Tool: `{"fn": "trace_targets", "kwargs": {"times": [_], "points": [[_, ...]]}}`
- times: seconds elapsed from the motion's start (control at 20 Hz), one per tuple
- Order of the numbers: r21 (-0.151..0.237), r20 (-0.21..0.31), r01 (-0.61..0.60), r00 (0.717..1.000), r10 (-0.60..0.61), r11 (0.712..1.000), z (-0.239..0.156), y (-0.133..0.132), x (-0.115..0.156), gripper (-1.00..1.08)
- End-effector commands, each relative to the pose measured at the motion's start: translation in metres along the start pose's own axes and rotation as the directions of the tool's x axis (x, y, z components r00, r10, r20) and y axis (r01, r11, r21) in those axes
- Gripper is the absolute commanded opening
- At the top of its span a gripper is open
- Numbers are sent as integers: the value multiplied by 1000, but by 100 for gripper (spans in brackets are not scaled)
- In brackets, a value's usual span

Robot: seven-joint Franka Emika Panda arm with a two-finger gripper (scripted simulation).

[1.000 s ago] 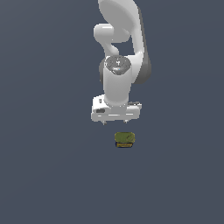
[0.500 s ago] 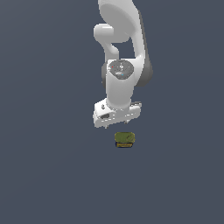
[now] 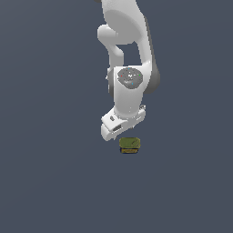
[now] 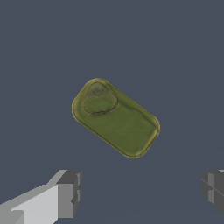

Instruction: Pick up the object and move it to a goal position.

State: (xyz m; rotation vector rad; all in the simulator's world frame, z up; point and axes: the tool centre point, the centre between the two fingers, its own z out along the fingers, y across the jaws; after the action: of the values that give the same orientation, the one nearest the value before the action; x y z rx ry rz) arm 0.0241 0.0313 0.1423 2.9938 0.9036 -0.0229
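Approach is the step in hand: the white gripper (image 4: 140, 192) hangs above the grey floor (image 3: 50, 182) with its jaws spread wide and nothing between them. The object, a squat olive-topped can (image 4: 116, 117) with a pull-tab lid, lies flat on the floor, free of the fingers (image 4: 70, 192). In the exterior view the can (image 3: 129, 144) sits just below the gripper (image 3: 119, 127), slightly to that view's right. Next, I judge, the hand must centre over the can, line its jaws across the narrow sides, and descend. No goal marker is visible.

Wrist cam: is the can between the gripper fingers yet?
No. The can lies clear of both fingers, with bare floor between them, and the gripper is open.
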Motion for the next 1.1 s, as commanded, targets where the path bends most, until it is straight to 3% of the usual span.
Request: {"fn": "trace_targets", "kwargs": {"times": [0.0,0.25,0.5,0.75,1.05], "points": [[0,0,77,997,-77,997,3,-1,3,100],[0,0,224,975,-224,975,9,-4,9,100],[0,-2,366,931,-366,931,14,-6,15,100],[0,-5,499,866,-499,866,19,-8,21,100],[-2,-10,643,766,-643,766,25,-11,29,100]]}}
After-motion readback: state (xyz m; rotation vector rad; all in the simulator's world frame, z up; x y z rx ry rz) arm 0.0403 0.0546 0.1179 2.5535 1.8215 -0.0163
